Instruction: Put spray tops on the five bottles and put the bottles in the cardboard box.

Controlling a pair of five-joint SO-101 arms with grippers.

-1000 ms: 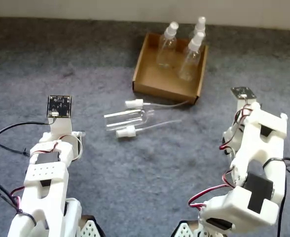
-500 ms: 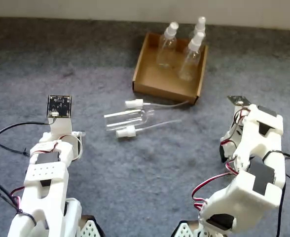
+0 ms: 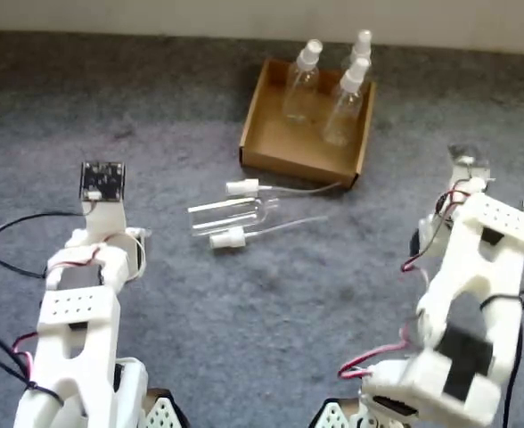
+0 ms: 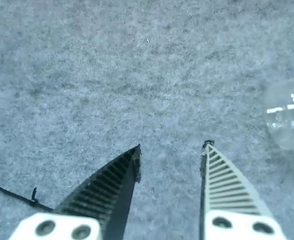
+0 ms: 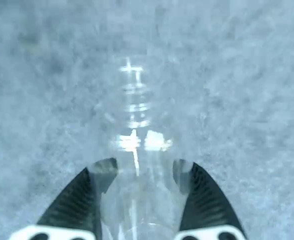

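No legible text or markings anywhere.

Grey carpet point(image 3: 244, 303) covers the table, a pale band point(image 3: 155, 13) along its far edge

Grey carpeted table point(image 3: 271, 312), bearing: one cardboard box point(image 3: 298, 169); one clear bottle point(image 3: 231, 212) on its side, between far spray top point(image 3: 242, 187) and near spray top point(image 3: 227, 238).

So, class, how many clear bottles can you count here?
5. In the cardboard box stand the left bottle, rear bottle and front bottle, all capped. An uncapped bottle lies on the carpet before it. The right tool grips the last bottle.
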